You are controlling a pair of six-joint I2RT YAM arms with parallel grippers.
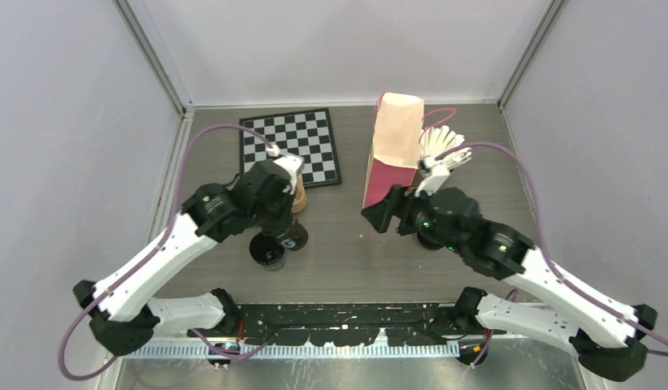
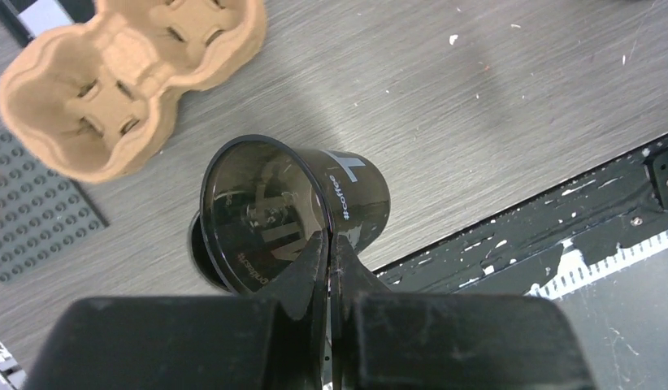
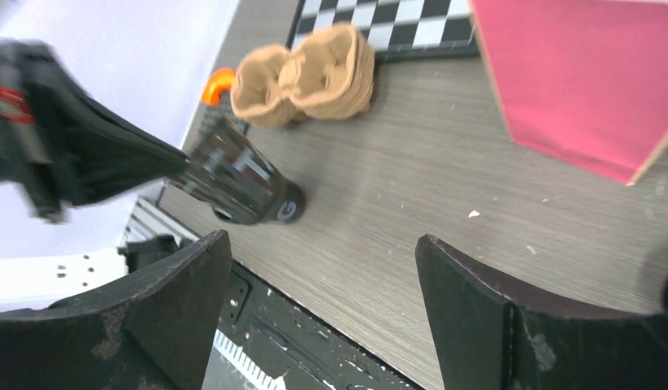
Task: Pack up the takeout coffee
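Observation:
My left gripper (image 1: 284, 226) is shut on the rim of a small black cup (image 1: 288, 237). It holds the cup tilted, well above the table. In the left wrist view the fingers (image 2: 310, 268) pinch the cup's wall (image 2: 355, 191), one inside and one outside. A second black round piece (image 1: 268, 255) shows partly behind and below the cup (image 2: 199, 252); I cannot tell whether it is a cup or a lid. My right gripper (image 1: 383, 216) is open and empty, beside the paper bag (image 1: 396, 146). In its wrist view (image 3: 323, 268) the held cup (image 3: 241, 183) is at the left.
The brown pulp cup tray (image 2: 111, 81) lies just behind the cup, also in the right wrist view (image 3: 306, 73). A chessboard (image 1: 292, 146) lies at the back. A cup of white sticks (image 1: 441, 145) stands right of the bag. A grey studded plate (image 2: 30, 211) lies at the left.

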